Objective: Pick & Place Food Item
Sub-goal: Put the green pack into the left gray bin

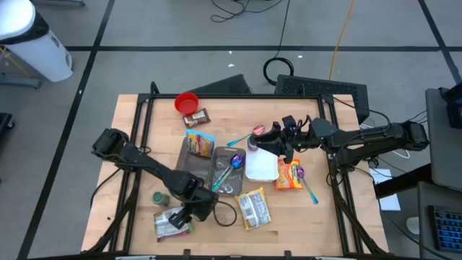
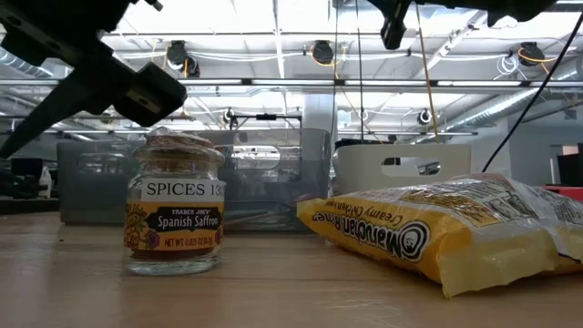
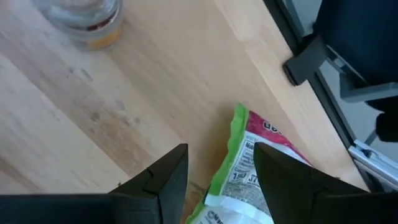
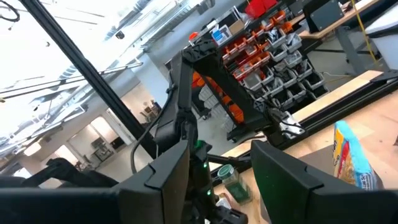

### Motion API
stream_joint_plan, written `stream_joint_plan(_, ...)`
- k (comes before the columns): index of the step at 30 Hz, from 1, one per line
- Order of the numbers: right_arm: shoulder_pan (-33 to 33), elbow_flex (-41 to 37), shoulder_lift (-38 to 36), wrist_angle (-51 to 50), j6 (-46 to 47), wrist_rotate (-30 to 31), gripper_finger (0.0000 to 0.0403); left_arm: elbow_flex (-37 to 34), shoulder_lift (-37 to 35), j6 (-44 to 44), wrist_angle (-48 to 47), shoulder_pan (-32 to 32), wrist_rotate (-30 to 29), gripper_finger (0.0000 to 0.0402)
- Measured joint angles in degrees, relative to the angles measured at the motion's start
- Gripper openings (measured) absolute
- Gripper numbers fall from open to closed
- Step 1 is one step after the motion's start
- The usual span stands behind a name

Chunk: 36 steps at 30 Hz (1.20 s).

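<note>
Green-edged snack packet [image 3: 239, 165] sits at the table's near-left corner, directly under your left gripper [image 3: 217, 180]; jaws part-open, empty, straddling its edge. Light, crinkly, slippery film: pinch the sealed edge. Right gripper [image 4: 214, 171] waits raised, part-open, empty.

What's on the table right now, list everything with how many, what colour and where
cup: one, red, far edge
brown packet: one, beside the cup
grey trays: two, centre, the left holding a colourful packet and the right a blue spoon
white container: one, right of the trays
orange packet: one, right of the container
teal spoon: one, beside the orange packet
yellow packet: one, near edge
spice jar: one, clear, near left
green packet: one, near left corner
left end effector: open, over the green packet
right end effector: raised over the white container, fingers apart, empty
</note>
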Motion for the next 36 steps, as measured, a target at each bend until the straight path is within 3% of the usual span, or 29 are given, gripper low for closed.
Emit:
stream_joint_plan(14, 0.0, 0.0, 0.0, 0.0, -0.1, 0.2, 0.0164, 0.0, 7.0, 4.4, -1.9, -1.1, 1.6, 0.0191)
stream_joint_plan(24, 0.0, 0.0, 0.0, 0.0, 0.6, 1.1, 0.0164, 0.0, 9.0, 9.4, -6.2, -1.1, 6.0, 0.0188)
stream_joint_plan(28, 0.0, 0.0, 0.0, 0.0, -0.1, 2.0, 0.0164, 0.0, 9.1, 10.6, -7.7, -1.1, 6.5, 0.0152)
stream_joint_plan(36, 0.0, 0.0, 0.0, 0.0, -0.5, 2.0, 0.0164, 0.0, 9.1, 13.3, -8.7, -1.1, 7.7, 0.0027)
